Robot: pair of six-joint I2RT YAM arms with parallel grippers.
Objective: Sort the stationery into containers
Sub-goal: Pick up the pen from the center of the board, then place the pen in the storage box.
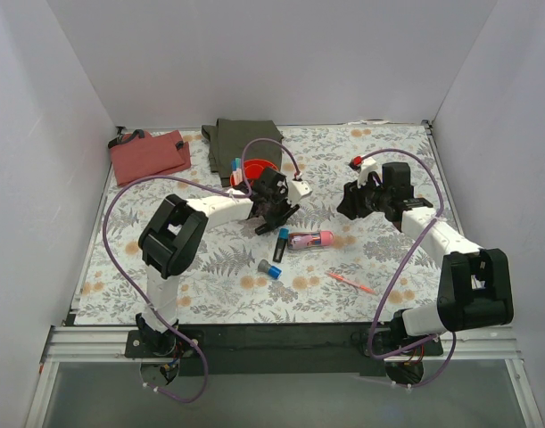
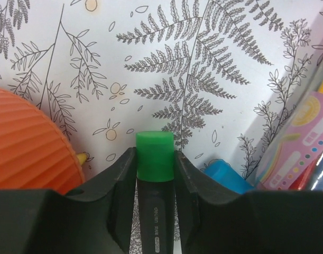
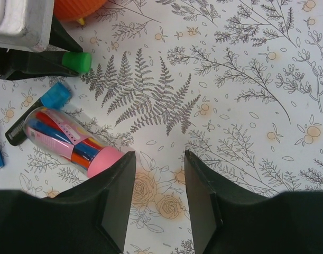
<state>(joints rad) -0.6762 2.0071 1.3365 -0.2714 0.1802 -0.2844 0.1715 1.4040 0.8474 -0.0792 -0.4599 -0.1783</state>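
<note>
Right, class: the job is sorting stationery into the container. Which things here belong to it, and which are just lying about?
Part of the job: orange bowl; green-capped marker; blue-capped marker; pink tube; blue-grey cylinder; orange-red pen.
Lying about: red cloth; olive-green cloth.

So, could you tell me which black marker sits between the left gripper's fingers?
The green-capped marker; the blue-capped marker lies free beside the pink tube.
</note>
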